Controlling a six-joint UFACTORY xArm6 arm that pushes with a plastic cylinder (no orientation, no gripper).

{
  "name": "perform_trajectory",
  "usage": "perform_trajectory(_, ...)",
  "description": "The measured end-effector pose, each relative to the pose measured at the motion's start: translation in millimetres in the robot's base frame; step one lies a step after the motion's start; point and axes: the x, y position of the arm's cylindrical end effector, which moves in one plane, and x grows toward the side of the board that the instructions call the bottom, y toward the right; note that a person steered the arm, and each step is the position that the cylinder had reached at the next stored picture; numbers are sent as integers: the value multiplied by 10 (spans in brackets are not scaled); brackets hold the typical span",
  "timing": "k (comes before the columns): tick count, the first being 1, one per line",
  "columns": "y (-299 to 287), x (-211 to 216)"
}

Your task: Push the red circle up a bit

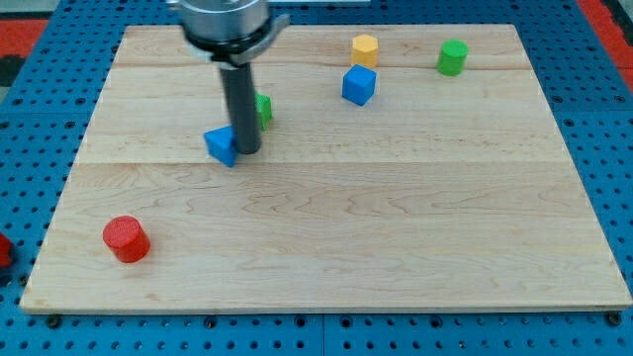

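Note:
The red circle (126,238) is a short red cylinder near the board's bottom left corner. My tip (247,151) is at the upper left middle of the board, far up and to the right of the red circle. The tip touches or nearly touches the right side of a small blue block (221,145). A green block (263,108) shows partly behind the rod, just above and right of the tip.
A blue cube (359,85) sits at the top middle, with a yellow hexagonal block (365,48) just above it. A green cylinder (453,56) is at the top right. The wooden board (396,227) lies on a blue pegboard surface.

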Motion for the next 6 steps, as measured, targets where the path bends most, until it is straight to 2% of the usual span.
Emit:
perform_trajectory(1, 197, 48)
perform_trajectory(2, 823, 615)
perform_trajectory(3, 652, 1550)
perform_trajectory(4, 369, 1933)
perform_trajectory(5, 363, 1942)
perform_trajectory(6, 88, 1934)
